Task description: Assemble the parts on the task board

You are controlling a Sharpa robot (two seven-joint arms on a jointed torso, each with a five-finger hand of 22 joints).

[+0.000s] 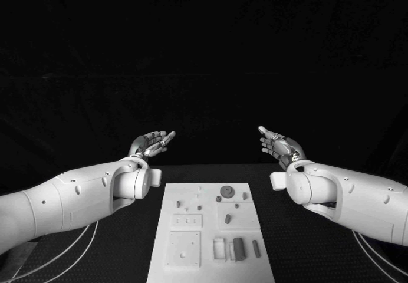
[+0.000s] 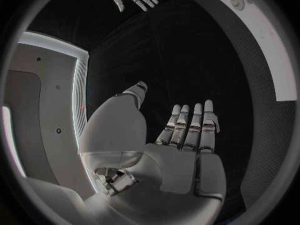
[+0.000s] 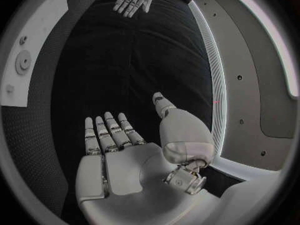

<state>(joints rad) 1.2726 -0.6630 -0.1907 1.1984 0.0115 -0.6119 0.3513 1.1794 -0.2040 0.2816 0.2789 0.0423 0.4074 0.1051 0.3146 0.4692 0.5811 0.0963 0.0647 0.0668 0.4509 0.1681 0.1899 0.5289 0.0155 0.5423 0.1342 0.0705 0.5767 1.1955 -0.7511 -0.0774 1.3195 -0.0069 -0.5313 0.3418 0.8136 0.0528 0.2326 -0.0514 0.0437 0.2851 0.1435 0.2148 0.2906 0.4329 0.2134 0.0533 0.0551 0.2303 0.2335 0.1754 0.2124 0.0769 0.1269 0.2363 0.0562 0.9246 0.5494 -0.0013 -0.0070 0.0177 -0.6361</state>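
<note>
While the task board (image 1: 211,233) is lying flat in the middle of the black desk (image 1: 289,247), both hands are hovering beyond its far end, well apart from it. The left robot hand (image 1: 150,144) is holding nothing, fingers extended and apart. The right robot hand (image 1: 279,144) is mirroring it, palm facing inward, empty. Small grey parts (image 1: 228,191) are sitting on the board, untouched.

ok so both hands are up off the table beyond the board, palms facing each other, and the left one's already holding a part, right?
Not quite. The left hand holds nothing: the left wrist view shows its palm bare and its fingers straight and apart. The rest stands: both it and the right hand are raised beyond the task board, palms facing each other, and the parts lie on the board.
</note>
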